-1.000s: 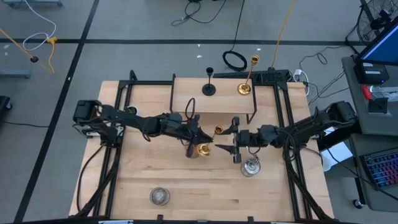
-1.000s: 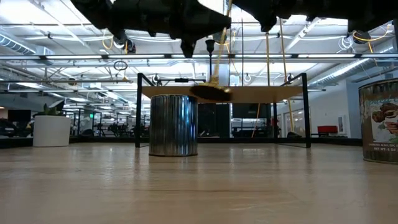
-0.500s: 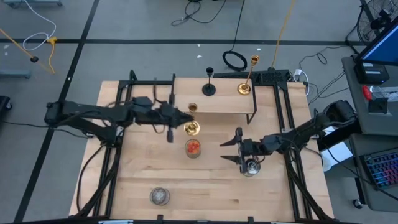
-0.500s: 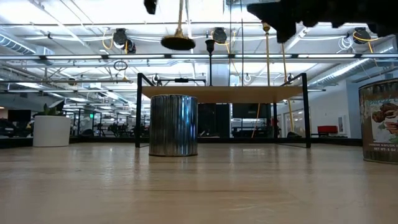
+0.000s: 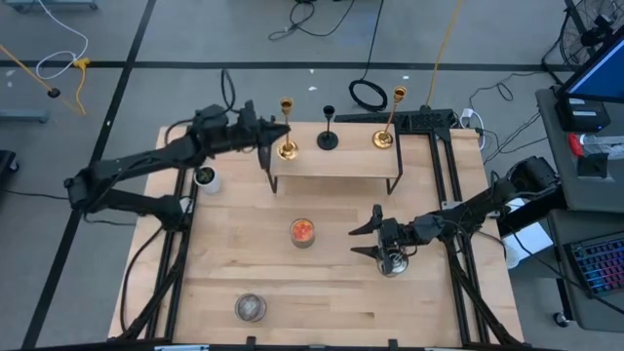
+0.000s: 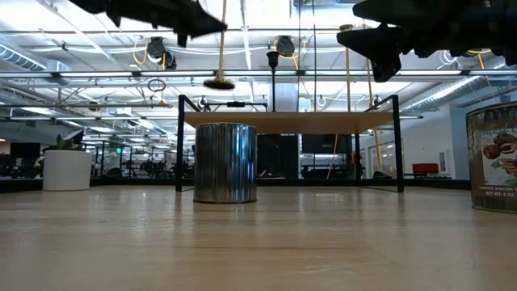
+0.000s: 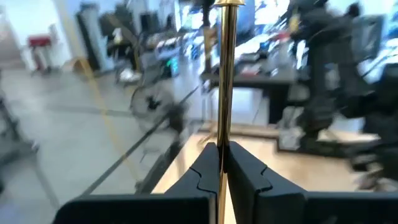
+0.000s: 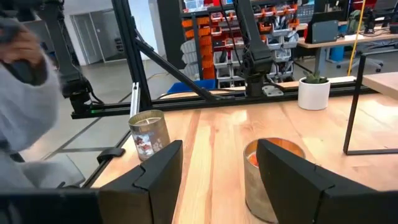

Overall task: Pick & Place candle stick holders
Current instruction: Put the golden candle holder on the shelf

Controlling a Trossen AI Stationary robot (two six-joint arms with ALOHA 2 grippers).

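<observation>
Left wrist view: gold holder (image 7: 225,81) base hidden behind gripper (image 7: 222,177); background blurred.

Left claw (image 5: 268,139) clamped, arm stretched to far side; right claw (image 5: 370,239) spread, low.

Two gold holders (image 5: 287,148) (image 5: 382,137), one black holder (image 5: 329,139), three cans (image 5: 303,232) (image 5: 252,308) (image 5: 394,261), one white cup (image 5: 206,177).

Bright overhead light, blurred wrist view
</observation>
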